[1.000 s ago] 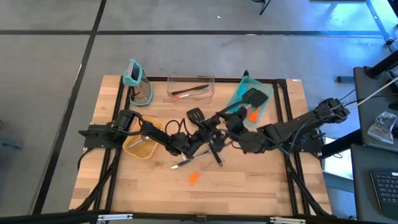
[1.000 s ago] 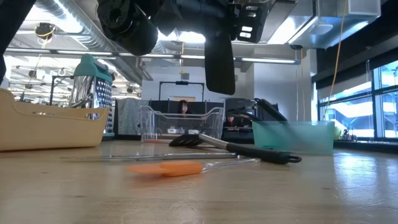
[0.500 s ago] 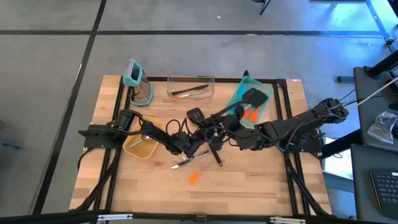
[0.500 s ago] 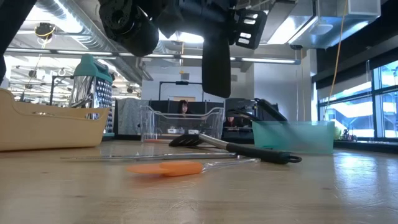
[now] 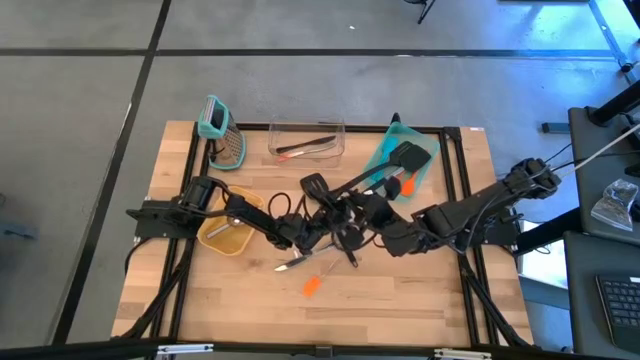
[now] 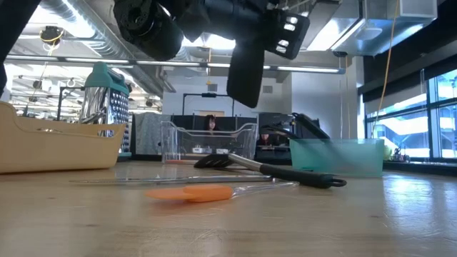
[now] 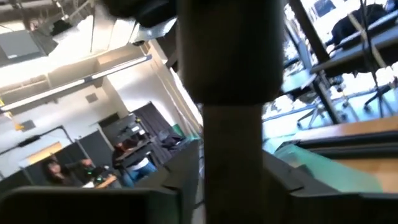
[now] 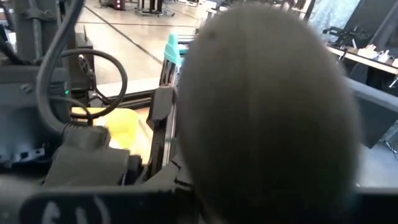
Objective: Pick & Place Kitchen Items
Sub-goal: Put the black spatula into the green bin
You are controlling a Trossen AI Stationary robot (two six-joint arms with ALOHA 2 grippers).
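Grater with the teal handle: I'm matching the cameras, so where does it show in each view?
High view: grater at the table's upper-left corner.
Low view: left, behind the yellow bin.
Left wrist view: not in it.
Right wrist view: probably the teal tip beyond the bin.
Shared landmark: yellow bin.

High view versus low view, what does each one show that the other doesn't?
Only the high view shows both arms whole, the left hand and right hand meeting over the table's middle, and a turner lying in the teal bin.

Only the low view shows the room behind, with a person seated beyond the clear bin, and a dark handle hanging above the tabletop.

Both show the grater, yellow bin, orange spatula and black turner.
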